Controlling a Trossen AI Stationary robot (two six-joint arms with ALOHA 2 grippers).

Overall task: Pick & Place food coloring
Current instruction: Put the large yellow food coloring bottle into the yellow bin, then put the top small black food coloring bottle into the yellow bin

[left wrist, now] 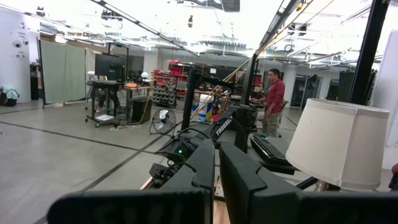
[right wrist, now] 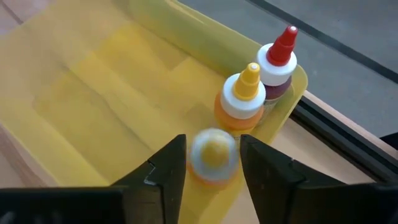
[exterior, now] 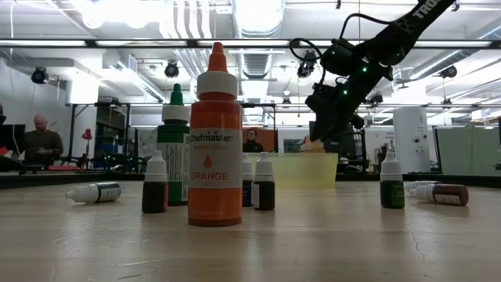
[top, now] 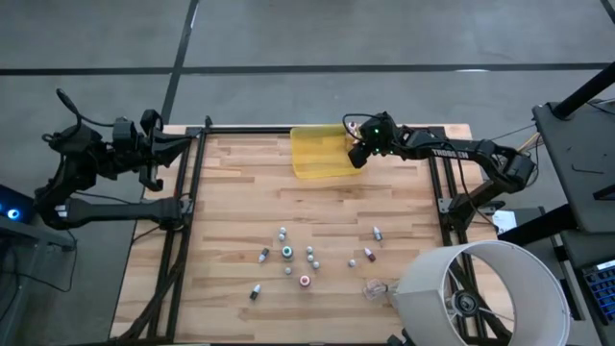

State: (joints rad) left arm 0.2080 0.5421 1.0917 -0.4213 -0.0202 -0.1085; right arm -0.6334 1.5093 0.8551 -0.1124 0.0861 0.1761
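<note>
The right hand (right wrist: 211, 163) hangs over the far right corner of the yellow tray (top: 309, 154), fingers spread partway with a yellow-capped bottle (right wrist: 213, 155) between them. It looks just released, though I can't tell whether the pads touch it. That bottle leans, long axis slanting up toward the hand, beside two others already in the corner: a yellow-capped one (right wrist: 244, 96) and a red-capped one (right wrist: 278, 59). The remaining bottles (top: 288, 253) sit scattered on the counter (top: 240, 202), well toward the near edge (some upright, some lying). The right arm is nearer them; the left hand (top: 159, 154), closed, waits off the counter's left edge.
</note>
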